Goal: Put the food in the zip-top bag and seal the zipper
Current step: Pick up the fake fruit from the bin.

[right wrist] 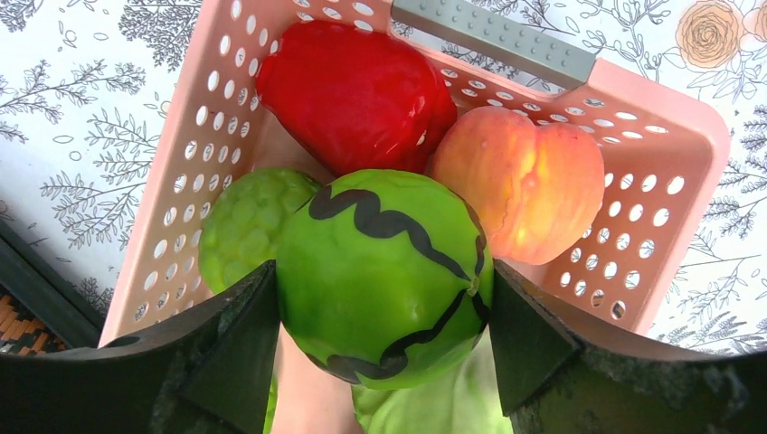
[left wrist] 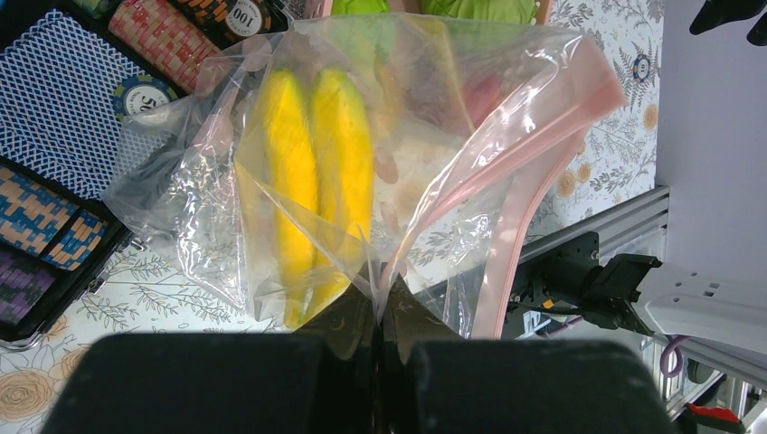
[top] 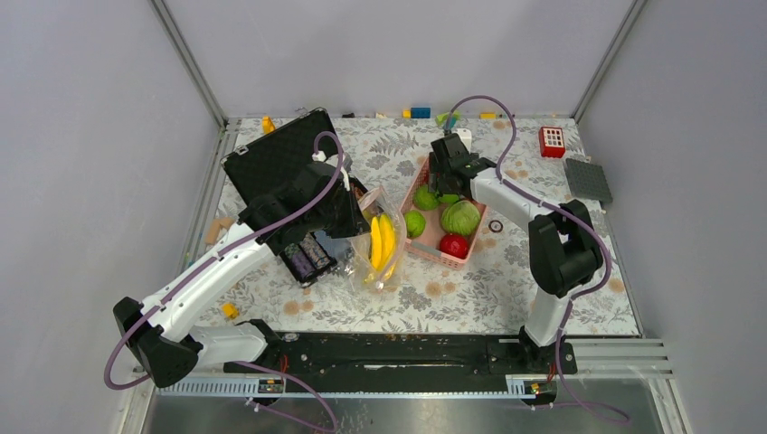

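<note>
Jaws of the left gripper (left wrist: 380,312) are pinched together on a fold of the zip-top bag (left wrist: 470,117), at the bottom centre of the left wrist view. The clear film spreads upward from that pinch. Two yellow bananas lie inside it, filling the middle of the frame. A pinkish strip, the zipper (left wrist: 517,226), runs along the bag's mouth from the upper right down toward the fingers, and its two sides stand apart (the mouth is not pressed shut). At the left edge of that view sits the open poker-chip case (left wrist: 54,136), with striped chips in rows.

In the top view the bag lies at the centre of the floral table (top: 561,271), between the black case and the pink basket (top: 436,233). Whether it touches the basket cannot be told.

In the lower centre of the right wrist view, the right gripper (right wrist: 383,303) clamps a green round fruit (right wrist: 380,244) marked with dark wavy stripes, one finger on each side. Around it in the basket are a red fruit (right wrist: 357,90) at upper centre, an orange fruit (right wrist: 520,181) at right, a bumpy green fruit (right wrist: 240,226) at left and the pale cabbage (right wrist: 425,411) at the bottom edge. A grey bar (right wrist: 493,36) lies along the basket's rim at the top of the frame. Whether the held fruit is lifted clear of the others cannot be told.
</note>
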Tool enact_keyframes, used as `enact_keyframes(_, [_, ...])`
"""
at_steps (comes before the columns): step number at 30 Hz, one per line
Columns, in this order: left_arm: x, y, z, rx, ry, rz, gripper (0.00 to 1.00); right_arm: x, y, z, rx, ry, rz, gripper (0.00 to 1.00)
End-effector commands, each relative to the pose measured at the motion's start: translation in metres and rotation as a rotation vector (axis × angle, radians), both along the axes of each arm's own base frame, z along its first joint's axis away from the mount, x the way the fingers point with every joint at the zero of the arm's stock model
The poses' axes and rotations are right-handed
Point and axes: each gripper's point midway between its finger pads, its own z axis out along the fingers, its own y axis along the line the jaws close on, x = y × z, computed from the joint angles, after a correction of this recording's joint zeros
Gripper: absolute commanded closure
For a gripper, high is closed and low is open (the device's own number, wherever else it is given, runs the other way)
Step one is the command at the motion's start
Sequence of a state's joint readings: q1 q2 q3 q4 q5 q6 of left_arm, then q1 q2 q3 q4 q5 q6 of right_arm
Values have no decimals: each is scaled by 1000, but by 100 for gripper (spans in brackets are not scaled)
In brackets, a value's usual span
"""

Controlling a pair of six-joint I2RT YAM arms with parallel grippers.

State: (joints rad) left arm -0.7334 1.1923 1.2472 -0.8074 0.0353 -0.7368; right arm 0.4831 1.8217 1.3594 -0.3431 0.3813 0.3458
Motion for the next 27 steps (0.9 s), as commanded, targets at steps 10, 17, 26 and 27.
enact_keyframes(10, [8,-4,7,-25,-43,20,100,-13,11,80,170,-204,90,58])
enact_keyframes(17, [10,-5,12,-31,-56,11,100,-98,86,166,576,-397,677,61])
enact_keyframes(26, [15,-8,12,-21,-58,13,100,-206,122,235,868,-546,1164,63])
enact_keyframes(27, [15,-9,12,-22,-56,9,100,-216,129,233,863,-541,1202,63])
